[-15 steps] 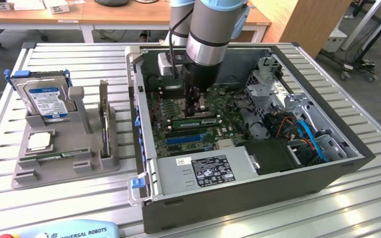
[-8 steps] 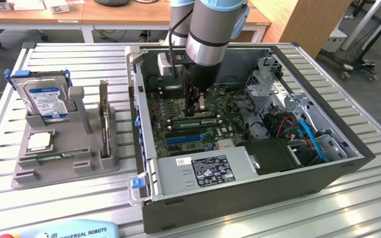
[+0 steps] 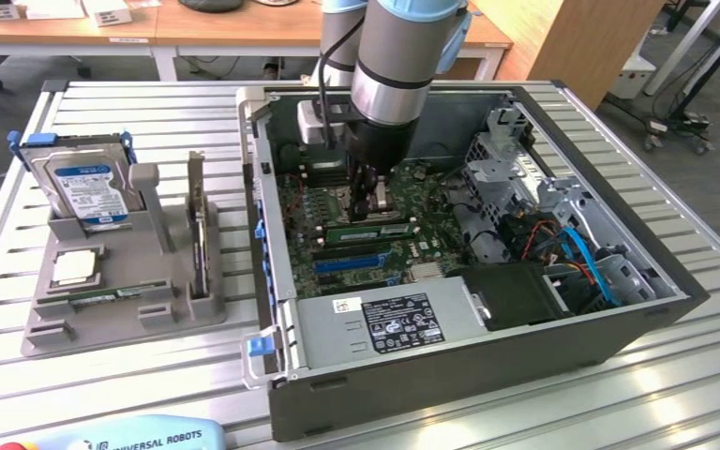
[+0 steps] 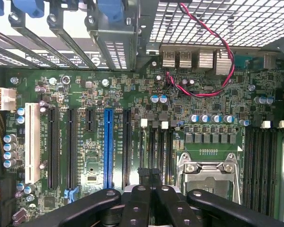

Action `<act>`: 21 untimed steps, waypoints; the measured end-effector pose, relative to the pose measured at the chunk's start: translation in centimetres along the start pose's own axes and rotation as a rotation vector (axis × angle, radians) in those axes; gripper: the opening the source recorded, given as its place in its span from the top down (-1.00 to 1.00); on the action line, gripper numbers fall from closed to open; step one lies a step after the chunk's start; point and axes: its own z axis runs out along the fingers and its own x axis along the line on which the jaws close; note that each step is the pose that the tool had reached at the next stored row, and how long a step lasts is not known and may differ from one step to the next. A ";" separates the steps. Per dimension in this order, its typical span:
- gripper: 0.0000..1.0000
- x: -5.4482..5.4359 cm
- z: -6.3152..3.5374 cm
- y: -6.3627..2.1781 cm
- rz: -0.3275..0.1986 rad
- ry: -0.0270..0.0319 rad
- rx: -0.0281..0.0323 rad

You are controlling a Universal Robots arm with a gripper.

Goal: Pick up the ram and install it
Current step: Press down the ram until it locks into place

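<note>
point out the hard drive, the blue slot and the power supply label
hard drive (image 3: pixel 85 187), exterior view, on its blue label
blue slot (image 4: pixel 108 146), wrist view, mid-length
power supply label (image 3: pixel 397 323), exterior view, centre of sticker

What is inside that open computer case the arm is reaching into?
Inside the computer case: a green circuit board, a blue slot, red and blue cables. The arm's shut tool covers the board beneath it.

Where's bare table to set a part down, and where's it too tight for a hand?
Free: slatted table in front of the grey tray, and the strip at the exterior view's right of the PC case. Crowded: inside the case, where the gripper hangs shut over the motherboard.
</note>
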 end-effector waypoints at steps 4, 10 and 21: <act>0.80 0.0 0.10 -0.01 0.000 -0.0001 0.0001; 0.80 0.0 0.40 -0.01 0.000 0.0000 0.0000; 0.80 0.0 0.95 -0.03 0.000 0.0000 0.0000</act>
